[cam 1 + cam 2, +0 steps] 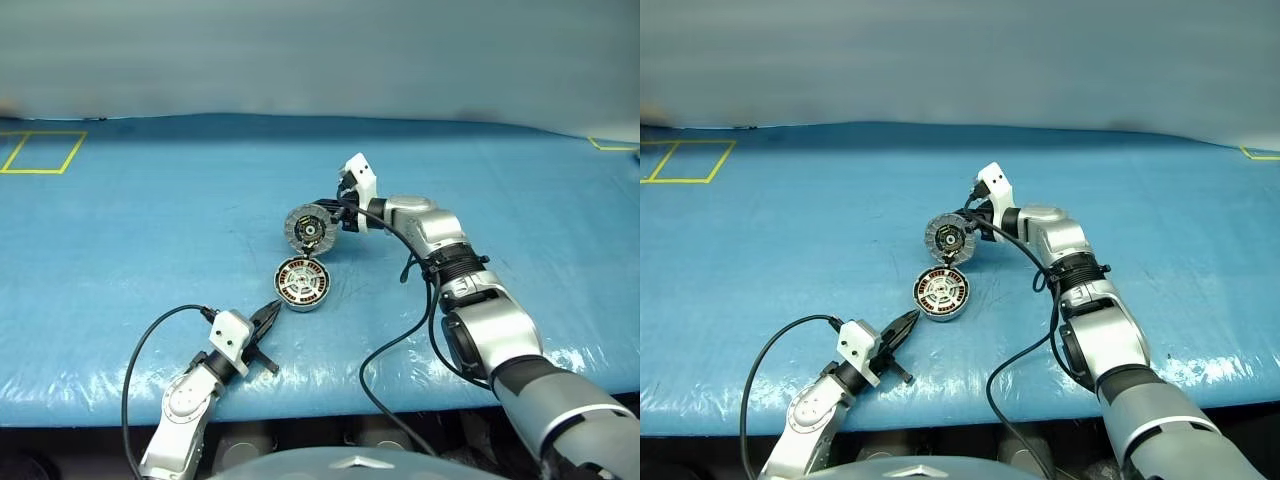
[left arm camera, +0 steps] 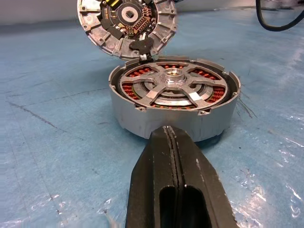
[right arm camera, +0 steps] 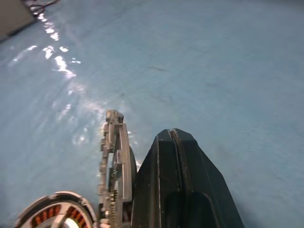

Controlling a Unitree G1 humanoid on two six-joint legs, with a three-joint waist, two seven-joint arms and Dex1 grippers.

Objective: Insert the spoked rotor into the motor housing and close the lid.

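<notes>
The motor housing [image 1: 302, 283], a round silver puck with copper windings, lies on the blue table [image 1: 150, 230]. The spoked rotor [image 2: 173, 84] sits inside it, silvery hub up. The lid [image 1: 309, 228] stands upright on its hinge at the housing's far edge, inner face towards me. My right gripper [image 1: 338, 213] is shut and empty, its tips right behind the lid's back face; the right wrist view has the lid [image 3: 114, 161] edge-on beside the fingers [image 3: 173, 142]. My left gripper [image 1: 273, 311] is shut and empty, pointing at the housing's near wall [image 2: 142, 121] a short way off.
Yellow tape marks lie at the table's far left [image 1: 40, 152] and far right [image 1: 612, 145]. Black cables [image 1: 400, 340] loop from both arms over the table's near edge. Open blue surface spreads on all sides of the housing.
</notes>
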